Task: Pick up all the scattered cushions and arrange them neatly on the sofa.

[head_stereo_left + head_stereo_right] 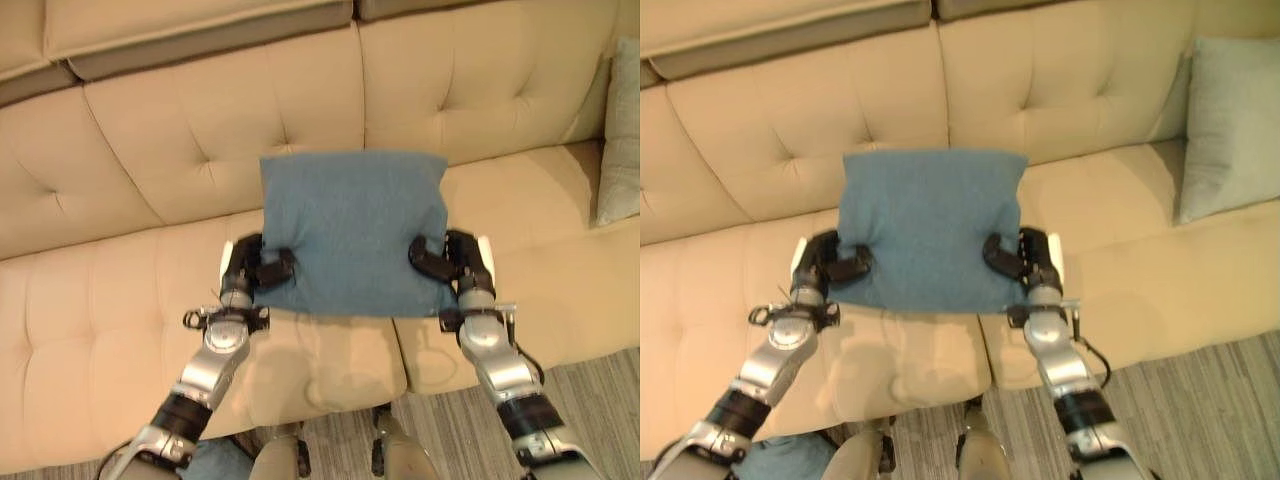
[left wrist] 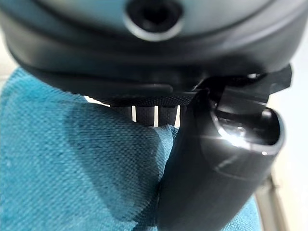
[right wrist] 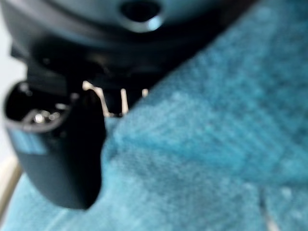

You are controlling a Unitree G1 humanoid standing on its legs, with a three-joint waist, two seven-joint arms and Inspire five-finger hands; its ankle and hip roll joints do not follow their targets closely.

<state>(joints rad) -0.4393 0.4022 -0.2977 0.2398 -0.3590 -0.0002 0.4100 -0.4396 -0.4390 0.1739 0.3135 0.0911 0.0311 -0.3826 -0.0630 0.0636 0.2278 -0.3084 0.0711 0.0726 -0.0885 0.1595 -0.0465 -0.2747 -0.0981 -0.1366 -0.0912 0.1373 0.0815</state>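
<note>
A cushion (image 1: 350,228) sits between the two hands over the sofa (image 1: 130,300) seat, before the backrest. The left hand (image 1: 250,268) grips its left edge and the right hand (image 1: 452,260) its right edge, thumbs on its near face. A second cushion (image 1: 1230,125) leans against the backrest at the sofa's right end, well apart. The floor (image 1: 1200,400) lies before the sofa.

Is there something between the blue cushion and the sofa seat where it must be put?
Nothing visible. The left hand and right hand pinch the blue cushion at its two sides above the sofa. The pale cushion leans at the sofa's right end, well aside.
</note>
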